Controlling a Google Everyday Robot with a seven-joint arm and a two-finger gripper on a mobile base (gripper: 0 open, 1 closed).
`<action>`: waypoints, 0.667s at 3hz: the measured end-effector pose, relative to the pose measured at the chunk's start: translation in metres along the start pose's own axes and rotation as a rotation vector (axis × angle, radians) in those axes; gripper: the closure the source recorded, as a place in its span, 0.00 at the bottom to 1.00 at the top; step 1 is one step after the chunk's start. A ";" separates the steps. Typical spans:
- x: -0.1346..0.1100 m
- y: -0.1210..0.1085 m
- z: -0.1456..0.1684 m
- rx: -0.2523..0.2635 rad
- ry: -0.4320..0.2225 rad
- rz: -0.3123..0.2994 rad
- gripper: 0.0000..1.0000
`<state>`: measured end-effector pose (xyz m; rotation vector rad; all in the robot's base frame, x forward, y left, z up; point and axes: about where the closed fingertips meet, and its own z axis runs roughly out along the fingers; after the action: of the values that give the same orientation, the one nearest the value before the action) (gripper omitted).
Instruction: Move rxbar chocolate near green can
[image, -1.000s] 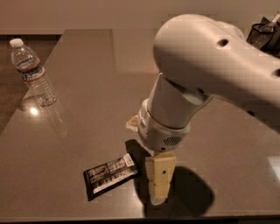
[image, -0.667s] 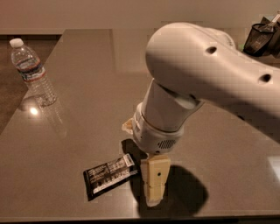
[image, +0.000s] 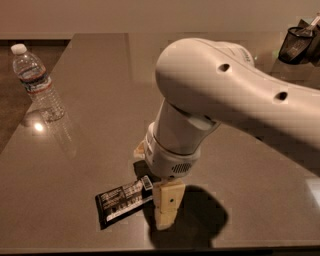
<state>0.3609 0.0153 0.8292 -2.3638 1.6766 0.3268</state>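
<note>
The rxbar chocolate (image: 123, 200) is a flat black wrapper with white print. It lies on the dark table (image: 90, 90) near the front edge. My gripper (image: 165, 207) points down at the table and stands right at the bar's right end, touching or overlapping it. My large white arm (image: 225, 100) fills the middle and right of the view. The green can is out of view; it may be hidden behind the arm.
A clear plastic water bottle (image: 37, 82) with a white cap stands at the far left of the table. A dark mesh holder (image: 299, 45) sits at the far right corner. The table's front edge runs just below the gripper.
My arm and gripper have shifted left, closing the gap to the bar's right end. The bar and the bottle have stayed in place.
</note>
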 end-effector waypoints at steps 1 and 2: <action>0.000 -0.001 0.005 -0.012 0.002 -0.002 0.39; 0.002 -0.005 0.003 -0.017 0.004 0.002 0.61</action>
<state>0.3659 0.0158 0.8254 -2.3758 1.6849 0.3382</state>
